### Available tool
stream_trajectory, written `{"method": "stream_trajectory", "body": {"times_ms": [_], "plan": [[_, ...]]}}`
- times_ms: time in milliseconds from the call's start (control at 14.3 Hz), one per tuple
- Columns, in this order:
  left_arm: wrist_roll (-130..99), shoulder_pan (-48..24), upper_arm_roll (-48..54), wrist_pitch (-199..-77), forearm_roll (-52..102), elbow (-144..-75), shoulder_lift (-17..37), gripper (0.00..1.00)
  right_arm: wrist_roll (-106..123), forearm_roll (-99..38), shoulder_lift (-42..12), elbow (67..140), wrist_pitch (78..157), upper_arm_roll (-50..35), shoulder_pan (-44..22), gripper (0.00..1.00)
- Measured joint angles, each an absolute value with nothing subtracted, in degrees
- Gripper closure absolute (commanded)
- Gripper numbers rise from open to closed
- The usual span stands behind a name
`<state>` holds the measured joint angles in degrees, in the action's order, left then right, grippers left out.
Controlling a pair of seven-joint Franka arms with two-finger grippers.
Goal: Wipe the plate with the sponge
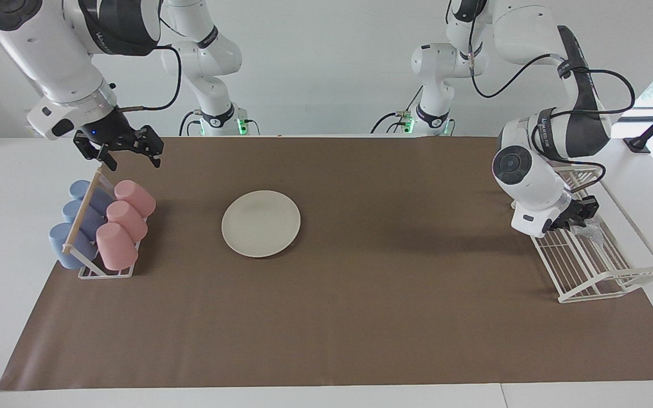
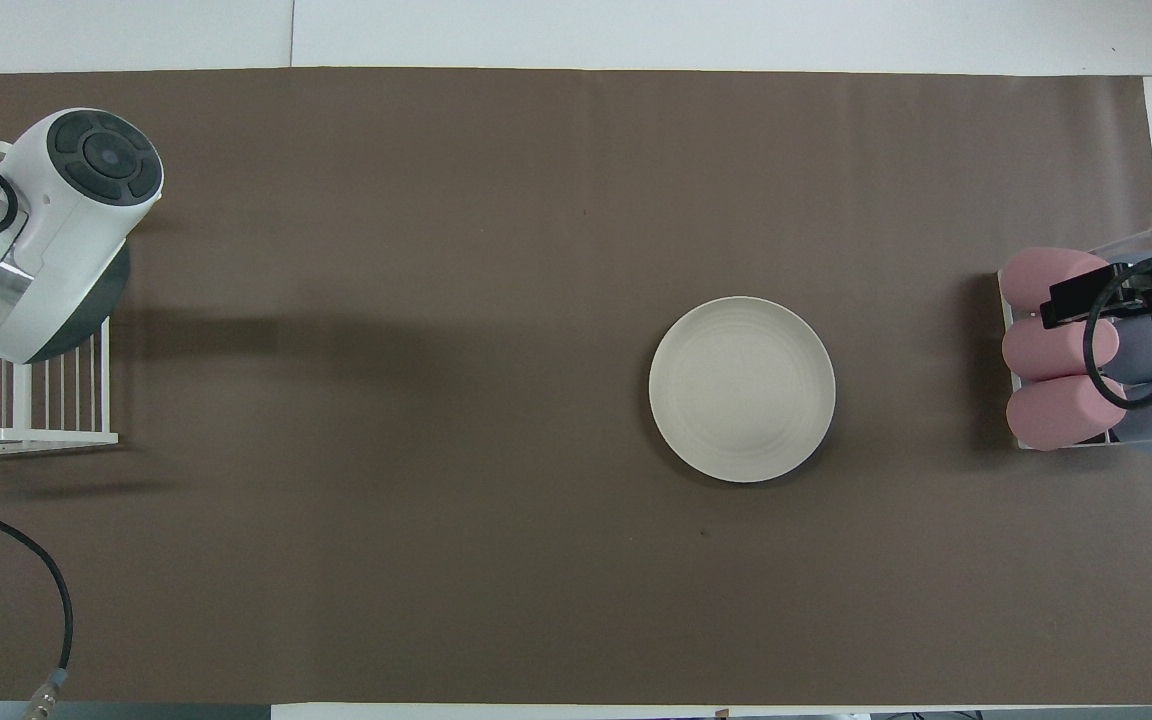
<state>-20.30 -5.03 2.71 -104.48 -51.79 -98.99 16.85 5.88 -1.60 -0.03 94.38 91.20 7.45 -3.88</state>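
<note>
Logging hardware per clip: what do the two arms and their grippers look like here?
Both are glossy white jointed arms with dark grey bands at the joints, one band bearing white lettering, and loose black cables looping along them. Green lights glow at both bases. The left gripper and right gripper are small black two-finger units under silver wrist rings.

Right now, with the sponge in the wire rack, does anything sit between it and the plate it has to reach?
Nothing visible does. The sponge lies in the wire rack at the left arm's end, under the left gripper. Only bare brown mat lies between the rack and the plate. The cup rack stands past the plate, under the right gripper.
</note>
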Motion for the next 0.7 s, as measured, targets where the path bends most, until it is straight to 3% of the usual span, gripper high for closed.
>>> {"method": "stream_trajectory", "body": {"times_ms": [418,697], "plan": [[-20.3,-5.0,2.8,-104.6,-51.8,-97.7,16.8,1.0,1.1,-1.6,0.0,94.5,91.3,7.4,-3.9,0.0],[-20.1,-5.3,3.1,-100.0,-43.6,-92.1,16.3,1.0,-14.5,-1.6,0.0,94.6,91.5,7.3,-4.9,0.0]]}}
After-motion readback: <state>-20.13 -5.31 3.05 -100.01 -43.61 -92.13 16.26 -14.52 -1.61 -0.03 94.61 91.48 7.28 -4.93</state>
